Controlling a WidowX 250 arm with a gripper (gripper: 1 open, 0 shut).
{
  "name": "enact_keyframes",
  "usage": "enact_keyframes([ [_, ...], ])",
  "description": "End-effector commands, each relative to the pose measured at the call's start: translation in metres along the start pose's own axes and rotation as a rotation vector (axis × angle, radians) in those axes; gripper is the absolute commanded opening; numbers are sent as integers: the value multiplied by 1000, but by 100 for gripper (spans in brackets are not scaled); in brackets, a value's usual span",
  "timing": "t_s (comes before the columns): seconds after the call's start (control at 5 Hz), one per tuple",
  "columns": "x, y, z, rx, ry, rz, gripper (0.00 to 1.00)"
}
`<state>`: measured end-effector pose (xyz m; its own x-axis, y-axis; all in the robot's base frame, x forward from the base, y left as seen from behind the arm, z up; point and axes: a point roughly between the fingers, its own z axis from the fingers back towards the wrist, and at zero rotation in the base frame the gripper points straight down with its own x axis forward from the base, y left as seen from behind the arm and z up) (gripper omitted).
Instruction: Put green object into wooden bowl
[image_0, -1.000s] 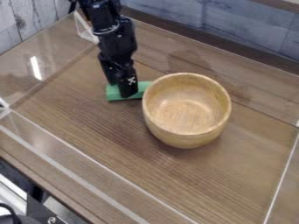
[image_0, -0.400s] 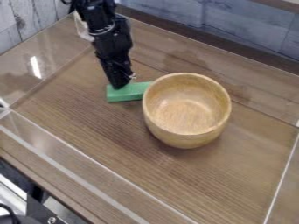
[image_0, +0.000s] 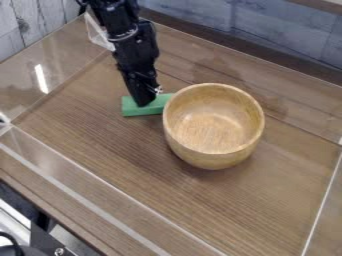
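The green object (image_0: 135, 106) is a small flat bright green block lying on the wooden table, just left of the wooden bowl (image_0: 214, 124). My black gripper (image_0: 143, 98) points almost straight down onto the block's right part. Its fingers are drawn together on the block and cover part of it. The block's left end shows and still looks to be resting on the table. The round tan bowl stands upright with nothing inside it, a short gap to the right of the gripper.
Clear plastic walls (image_0: 40, 75) enclose the table top on all sides. The arm (image_0: 114, 25) comes down from the upper left. Dark wood surface (image_0: 120, 170) stretches in front of the bowl and block.
The fingers stood apart over the block a second ago and have closed on it. The hand has stayed in about the same place; the bowl has not moved.
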<state>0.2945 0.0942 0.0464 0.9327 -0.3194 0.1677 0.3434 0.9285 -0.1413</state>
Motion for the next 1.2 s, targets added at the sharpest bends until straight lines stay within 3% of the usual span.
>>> enact_keyframes([
  [0.0,7,-7,19,32,-56,-67,0],
  [0.4,30,-18,37,52,-98,33,0],
  [0.6,34,-29,46,51,-109,30,0],
  [0.8,28,-32,44,44,-93,13,0],
  [1.0,15,-25,28,42,-69,7,100],
])
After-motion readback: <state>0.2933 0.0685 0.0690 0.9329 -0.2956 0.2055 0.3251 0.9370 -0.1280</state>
